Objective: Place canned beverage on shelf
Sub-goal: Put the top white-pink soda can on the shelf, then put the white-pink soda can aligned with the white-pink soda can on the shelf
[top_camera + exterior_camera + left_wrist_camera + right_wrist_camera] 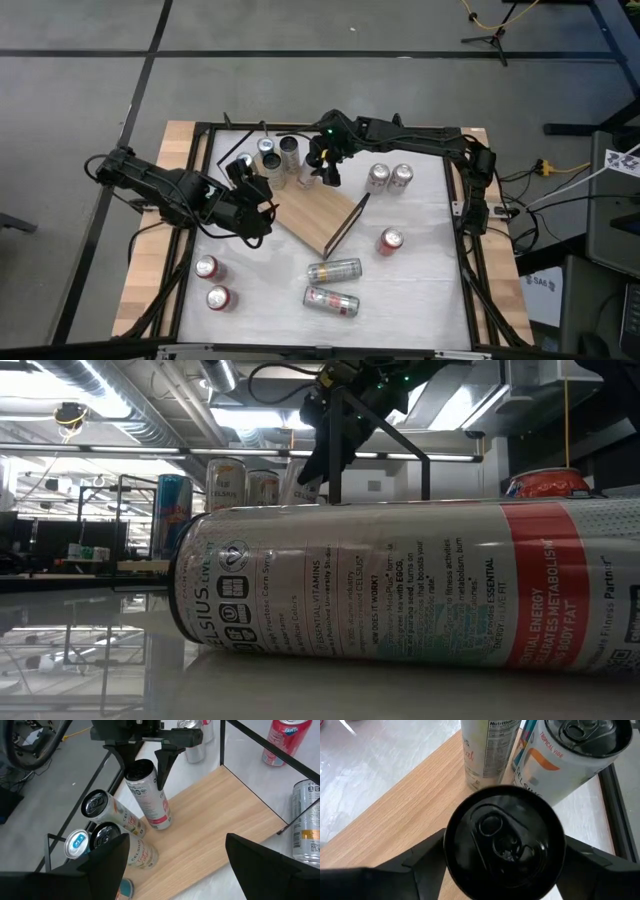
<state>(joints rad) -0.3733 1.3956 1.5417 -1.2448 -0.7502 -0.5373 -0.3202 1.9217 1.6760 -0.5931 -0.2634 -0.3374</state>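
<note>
The shelf is a light-brown wooden board (315,215) on a thin black frame, lying at a slant mid-table; it also shows in the left wrist view (210,830). Several cans (272,155) stand at its far-left corner. My right gripper (318,165) is shut on a white can with a black top (147,795) next to them. My left gripper (255,195) is open and empty, just left of the board, its fingers pointing at the bare middle of the board. My right gripper pinches the white can between its two fingers, one on each side of the wall just under the black top rim (451,845). The fingers (162,770) come from above, pointing down. The can is tilted, its base (161,822) on the board.
Two upright cans (390,177) stand right of the shelf and a red one (391,241) near its right end. Two cans lie on their sides (332,285) toward the near edge; one fills the low view (400,590). Two red cans (212,282) stand near left.
</note>
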